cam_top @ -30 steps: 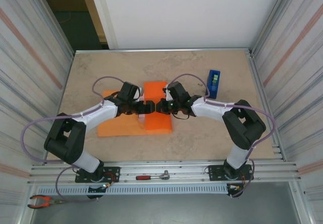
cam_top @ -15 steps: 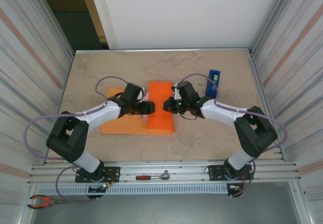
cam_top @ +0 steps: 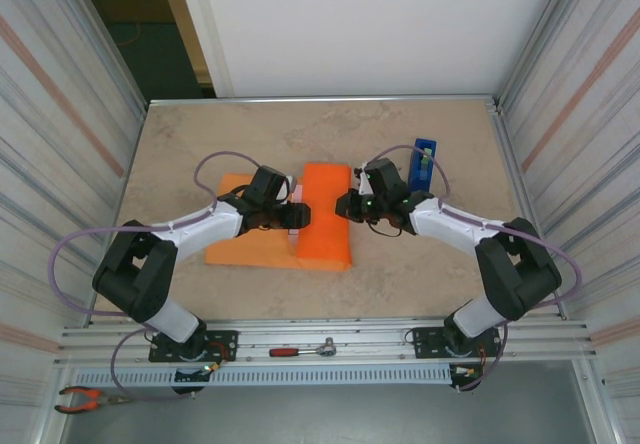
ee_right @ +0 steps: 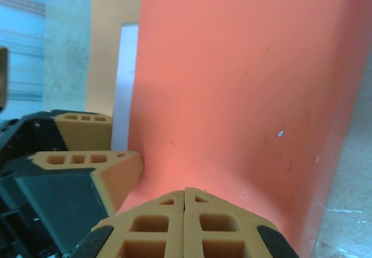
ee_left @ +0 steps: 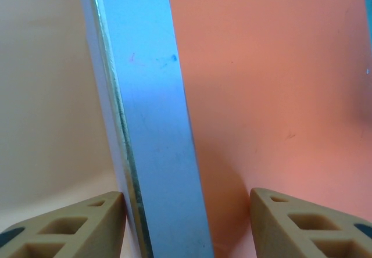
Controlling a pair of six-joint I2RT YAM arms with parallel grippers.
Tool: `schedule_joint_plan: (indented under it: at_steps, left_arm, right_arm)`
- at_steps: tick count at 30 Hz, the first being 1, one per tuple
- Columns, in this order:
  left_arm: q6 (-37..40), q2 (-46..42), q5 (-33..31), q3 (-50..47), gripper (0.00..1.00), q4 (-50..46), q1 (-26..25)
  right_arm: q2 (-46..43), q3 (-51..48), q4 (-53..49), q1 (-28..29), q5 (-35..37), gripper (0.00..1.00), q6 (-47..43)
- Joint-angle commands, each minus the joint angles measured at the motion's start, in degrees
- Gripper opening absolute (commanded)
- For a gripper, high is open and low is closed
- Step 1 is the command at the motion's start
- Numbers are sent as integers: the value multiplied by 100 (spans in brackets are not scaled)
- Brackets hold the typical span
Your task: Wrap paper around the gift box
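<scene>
Two grippers meet at the gift box (ee_left: 154, 130), which lies mid-table (cam_top: 400, 144) under a folded flap of the paper (cam_top: 325, 219). The left gripper (ee_left: 186, 220) stands half open across the box's pale edge, with one finger (ee_left: 70, 229) touching it. The right gripper (ee_right: 185, 203) is closed, its tips against the flap; I cannot tell whether it pinches paper.

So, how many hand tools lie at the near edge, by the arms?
2. A red-handled ratchet lies on the metal rail, about midway along it; orange-handled pliers lie in the near left corner. More may be hidden.
</scene>
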Motion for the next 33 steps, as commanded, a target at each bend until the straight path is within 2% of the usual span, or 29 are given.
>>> schedule_joint_plan:
  at_steps: [1,8,10,15,20,27,33]
  left_arm:
    - [33,28,1,-169,52,-202,29]
    - [51,-98,90,-239,50,-174,82]
    - [33,-159,126,-253,54,-163,135]
    - [5,-340,198,-136,73,-202,468]
    - [31,-267,341,205,80,-316,691]
    - [20,195,573,614,83,-393,677]
    - [-10,445,513,634,83,-384,517]
  right_arm:
    - [304,284,-74,160,-91,5,-89]
    - [753,453,-28,330,-78,5,-94]
    - [820,455,-20,336,-77,4,-83]
    - [883,410,16,366,-49,4,-60]
    - [922,408,31,396,-28,4,-52]
    - [1014,475,33,454,-30,4,-45]
    - [1050,472,33,476,-35,4,-48]
